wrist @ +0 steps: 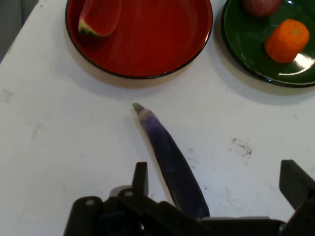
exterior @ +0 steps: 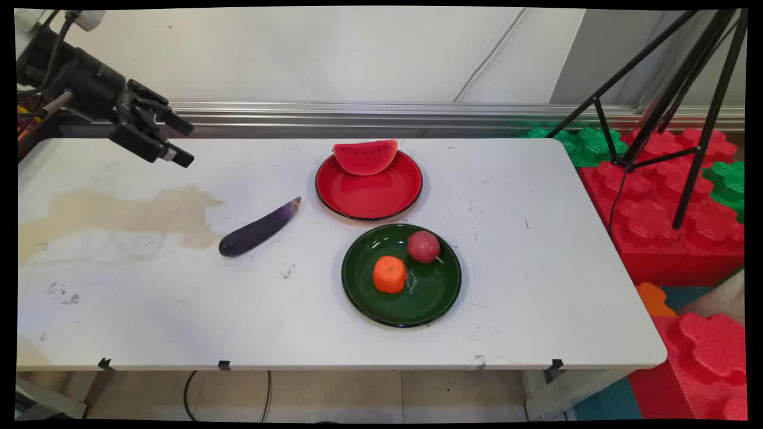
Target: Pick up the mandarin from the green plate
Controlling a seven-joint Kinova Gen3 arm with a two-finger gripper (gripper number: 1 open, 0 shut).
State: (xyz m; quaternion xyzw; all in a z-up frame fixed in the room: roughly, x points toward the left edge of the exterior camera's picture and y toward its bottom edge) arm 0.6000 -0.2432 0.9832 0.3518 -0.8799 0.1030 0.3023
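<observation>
Hand view shows you the gripper [wrist: 216, 184], fingers apart and empty, above the eggplant [wrist: 170, 157] near the red plate [wrist: 147, 73].

Gripper [wrist: 219, 184] fingers spread wide, holding nothing, over purple eggplant [wrist: 170, 160] on white table [wrist: 59, 147]. Beyond: red plate [wrist: 162, 44] with watermelon slice [wrist: 101, 17], green plate [wrist: 246, 44] with orange [wrist: 287, 40].
</observation>
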